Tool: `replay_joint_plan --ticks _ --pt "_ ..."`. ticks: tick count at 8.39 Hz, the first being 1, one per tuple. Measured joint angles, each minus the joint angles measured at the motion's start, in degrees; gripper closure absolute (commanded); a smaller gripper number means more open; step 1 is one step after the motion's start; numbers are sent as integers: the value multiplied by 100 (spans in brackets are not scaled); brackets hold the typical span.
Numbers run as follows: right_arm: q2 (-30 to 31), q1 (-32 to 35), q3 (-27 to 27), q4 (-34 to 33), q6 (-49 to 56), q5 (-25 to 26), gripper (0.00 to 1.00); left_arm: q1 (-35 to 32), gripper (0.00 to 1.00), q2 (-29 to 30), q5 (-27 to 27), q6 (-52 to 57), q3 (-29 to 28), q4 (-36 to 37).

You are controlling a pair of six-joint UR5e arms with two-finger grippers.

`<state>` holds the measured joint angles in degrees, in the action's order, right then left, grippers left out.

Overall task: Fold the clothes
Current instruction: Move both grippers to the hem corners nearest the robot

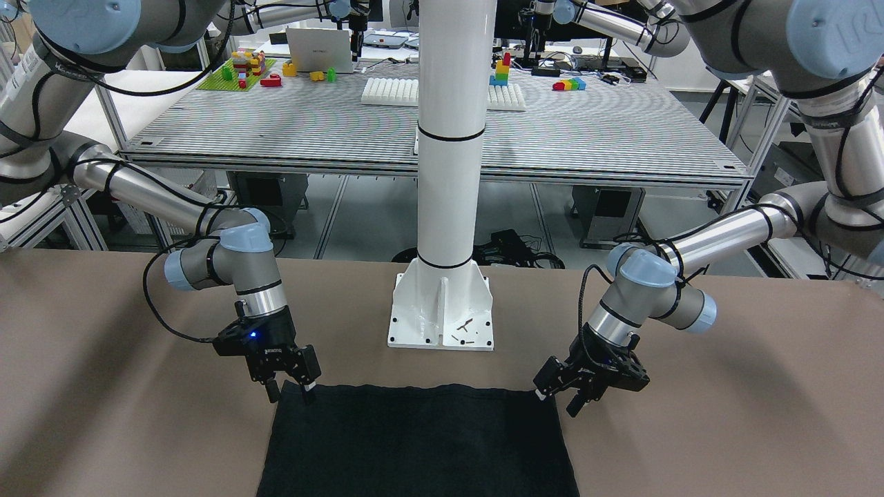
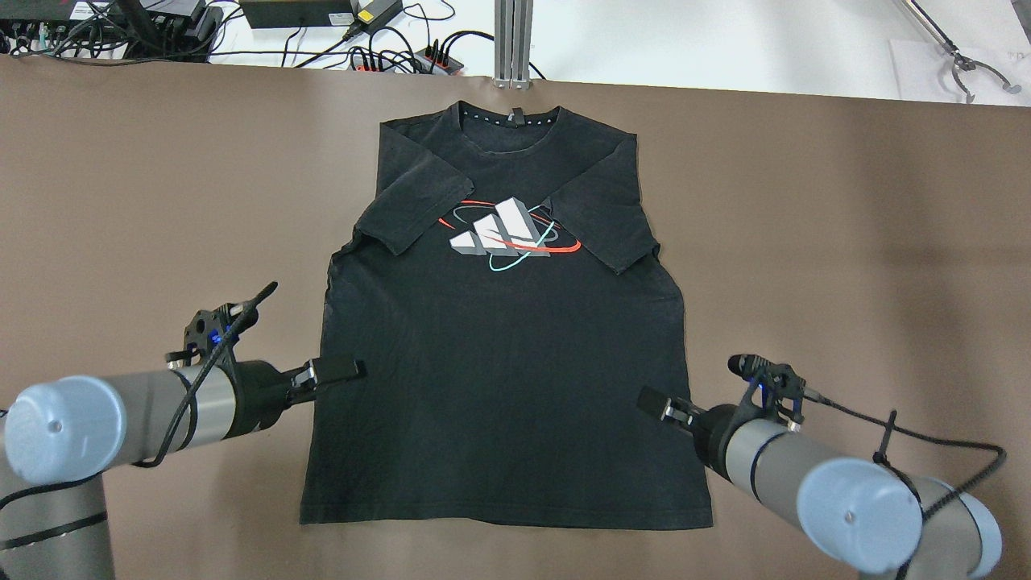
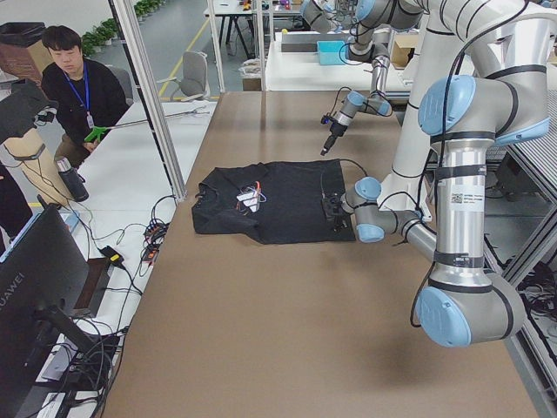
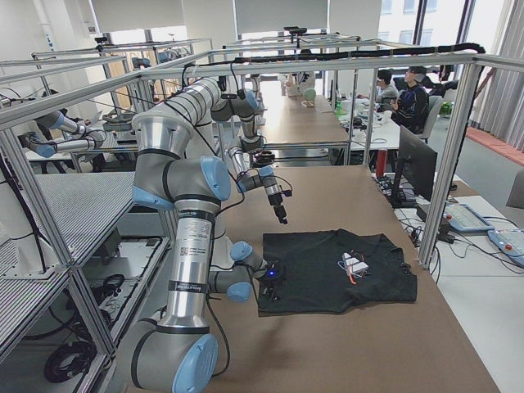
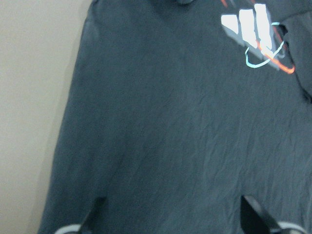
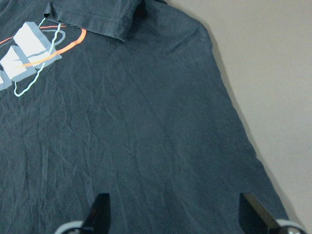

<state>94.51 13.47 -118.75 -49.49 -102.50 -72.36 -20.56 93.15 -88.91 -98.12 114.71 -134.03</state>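
The black T-shirt (image 2: 499, 362) lies flat and face up on the brown table, collar at the far side, both sleeves folded inward beside the white three-stripe logo (image 2: 495, 229). Its hem (image 1: 414, 390) lies toward the robot. My left gripper (image 2: 342, 370) hovers open over the shirt's left edge near the hem; in the left wrist view (image 5: 173, 214) its fingers stand apart over the fabric, holding nothing. My right gripper (image 2: 656, 403) hovers open over the right edge; in the right wrist view (image 6: 174, 209) it is empty too. In the front view the left gripper (image 1: 556, 402) and the right gripper (image 1: 291, 397) flank the hem corners.
The white column base (image 1: 442, 310) stands just behind the hem. Cables and power strips (image 2: 387, 56) lie along the table's far edge. The brown table (image 2: 805, 242) extends bare on both sides of the shirt. A person (image 3: 74, 87) sits beyond the far side.
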Motion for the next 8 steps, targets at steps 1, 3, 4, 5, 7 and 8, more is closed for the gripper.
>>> replay_joint_plan --ticks 1,3,4,5,7,8 --pt "354 -298 -49 344 -214 253 9 340 5 -198 221 -27 32 0" --pt "707 -637 -80 758 -482 490 6 1011 7 -393 731 -226 26 0" --pt "758 -708 -80 823 -540 550 6 1197 11 -427 826 -364 -10 4" --pt "777 -739 -80 847 -563 591 6 1286 16 -452 862 -452 -50 7" --pt "785 -762 -78 860 -576 621 6 1343 28 -476 892 -539 -118 8" --pt "787 -764 -78 861 -577 624 6 1345 38 -478 897 -551 -144 9"
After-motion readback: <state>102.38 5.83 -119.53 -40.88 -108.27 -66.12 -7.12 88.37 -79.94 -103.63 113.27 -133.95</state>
